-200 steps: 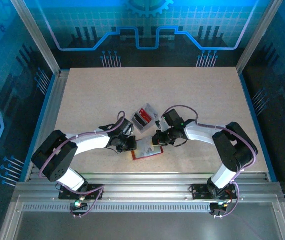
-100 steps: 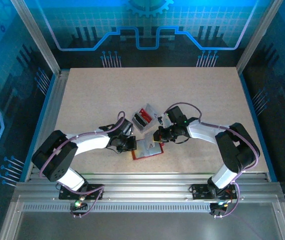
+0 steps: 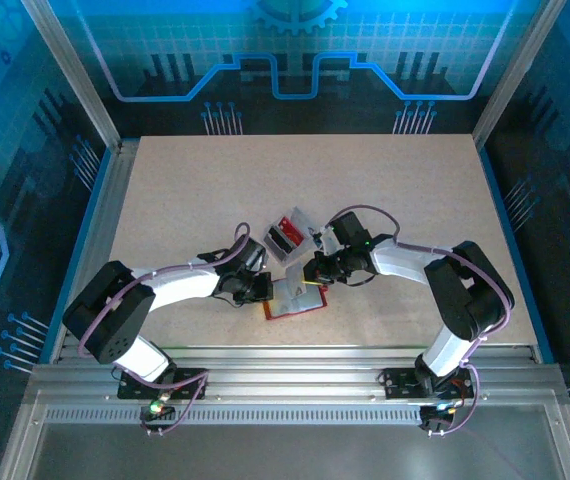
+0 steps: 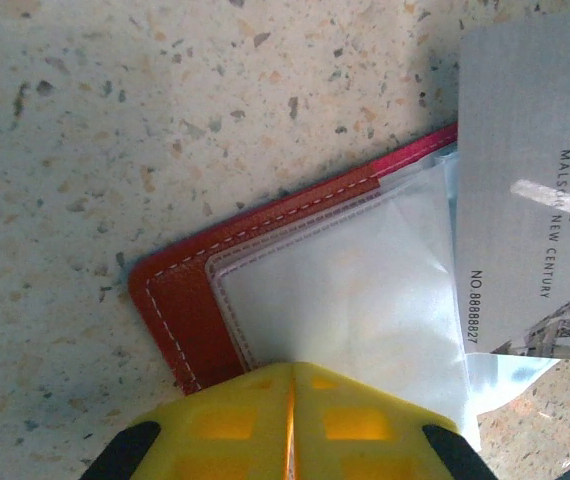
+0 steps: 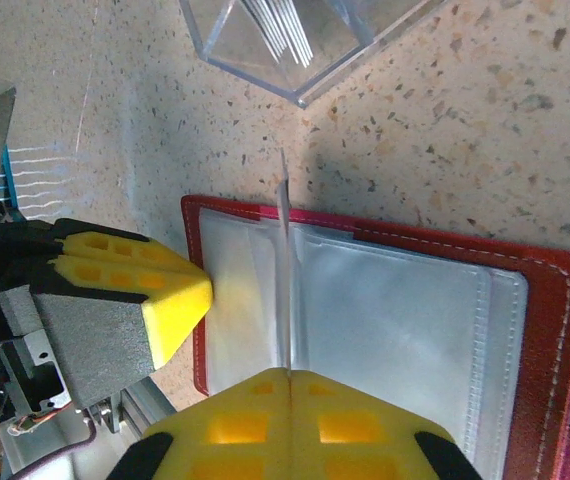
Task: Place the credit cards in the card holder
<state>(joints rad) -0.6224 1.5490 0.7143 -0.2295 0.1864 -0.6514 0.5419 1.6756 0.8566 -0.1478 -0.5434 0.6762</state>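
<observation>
Plainly the job is midway at best. The card holder [image 3: 295,299] lies open on the counter [image 3: 215,190] near its front edge, between the arms. The right gripper [image 5: 290,375] is pinching one pale credit card [image 5: 283,250], held on edge over the sleeves [image 5: 395,320] — not yet slid in. The left gripper [image 4: 290,385], pressed together, rests on the left sleeve [image 4: 345,300], seemingly pinning it. More credit cards [image 5: 283,30] wait in the clear tray [image 5: 255,75] just beyond — whether any sleeve is filled, I cannot tell.
</observation>
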